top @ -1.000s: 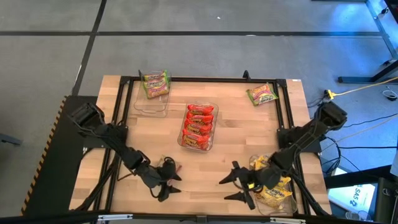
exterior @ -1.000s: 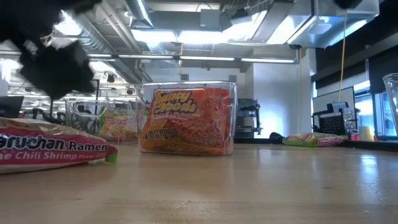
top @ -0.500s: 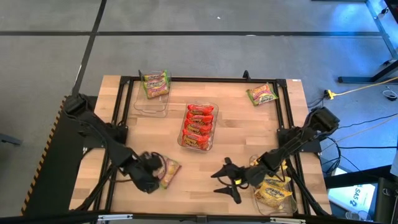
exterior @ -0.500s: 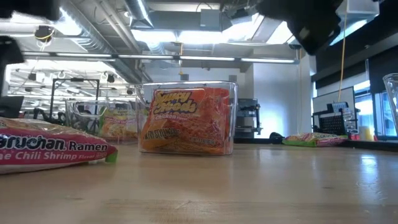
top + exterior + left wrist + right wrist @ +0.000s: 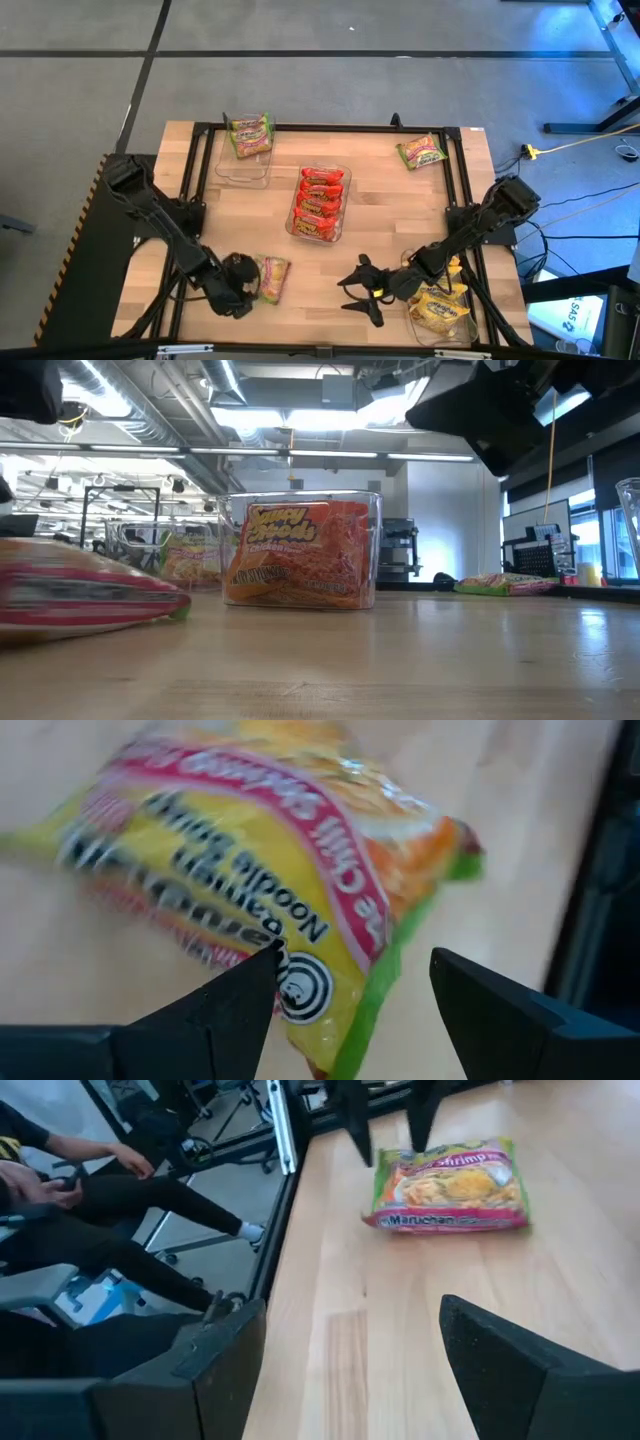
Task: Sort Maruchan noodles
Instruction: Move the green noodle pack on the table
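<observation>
Hovering just beside the loose green-edged shrimp packet (image 5: 271, 277) near the front of the table (image 5: 390, 215), the left gripper (image 5: 243, 284) had its jaws wide and nothing between them. In its wrist view both fingertips (image 5: 262, 982) framed the packet's near edge, so this looked like a lineup for a pick, not a grip yet.

Right gripper (image 5: 362, 292) also stood wide and empty, well above bare wood in front of the center tray (image 5: 318, 204). Its wrist view looked straight across at the same packet. Probably parked there to stay clear, or waiting its turn.

Sorting looked to be by color:
- center tray held a row of red packets (image 5: 320, 197)
- front right tray (image 5: 440, 310) held yellow packets (image 5: 437, 308), under the right arm
- back left tray (image 5: 243, 152) held two green-edged packets (image 5: 250, 133), leaning on its far end
- another green-edged packet (image 5: 421, 151) lay loose near the back right corner

My read: reds and yellows done, two green-edged ones left outside any tray. The back left tray is likely their destination, which explains the left arm taking the nearer one.

A seated person (image 5: 90, 1190) showed past the table edge in the right wrist view, well clear.
</observation>
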Robot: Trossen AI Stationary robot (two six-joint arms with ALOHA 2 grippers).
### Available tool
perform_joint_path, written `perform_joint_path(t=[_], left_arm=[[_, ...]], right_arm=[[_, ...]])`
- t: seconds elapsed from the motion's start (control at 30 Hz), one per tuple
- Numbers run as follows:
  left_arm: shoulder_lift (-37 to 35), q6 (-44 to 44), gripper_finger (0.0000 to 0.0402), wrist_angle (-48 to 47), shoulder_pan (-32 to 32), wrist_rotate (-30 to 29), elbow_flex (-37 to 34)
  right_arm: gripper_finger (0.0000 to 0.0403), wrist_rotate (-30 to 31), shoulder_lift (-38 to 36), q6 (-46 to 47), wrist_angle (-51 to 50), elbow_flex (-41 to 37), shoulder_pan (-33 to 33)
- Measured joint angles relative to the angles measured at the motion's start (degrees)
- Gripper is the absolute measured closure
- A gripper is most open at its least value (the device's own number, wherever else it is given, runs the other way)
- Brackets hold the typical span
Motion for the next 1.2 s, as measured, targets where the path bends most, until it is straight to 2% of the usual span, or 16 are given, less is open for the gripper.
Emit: perform_joint_path(t=[0.2,0.3,0.4,0.57,0.77,1.0,1.2], left_arm=[[6.9,8.2,0.0144,14.5,1.0,-0.9,0.1],[9.9,10.4,0.0144,18.9,2.4,-1.0,0.0],[10.4,10.8,0.0144,21.5,3.3,-3.5,0.0],[10.4,8.9,0.0144,22.3,3.3,-3.4,0.0],[10.4,8.0,0.0144,22.1,3.6,-1.7,0.0],[10.4,10.1,0.0144,22.1,4.8,0.1,0.0],[7.3,14.5,0.0144,16.4,2.8,-4.1,3.2]], right_arm=[[0.0130,-2.6,0.2,0.0,-0.6,0.0,0.0],[0.0130,-3.5,0.1,0.5,-0.6,0.0,0.0],[0.0130,-4.5,0.1,3.0,0.1,0.0,-0.3],[0.0130,-2.2,1.3,2.9,0.6,0.0,0.0],[0.0130,-2.5,3.9,2.3,3.2,0.0,0.0],[0.0130,-2.6,7.9,-4.3,4.1,3.7,0.0],[0.0130,-4.9,8.8,-9.1,1.4,7.4,-0.1]])
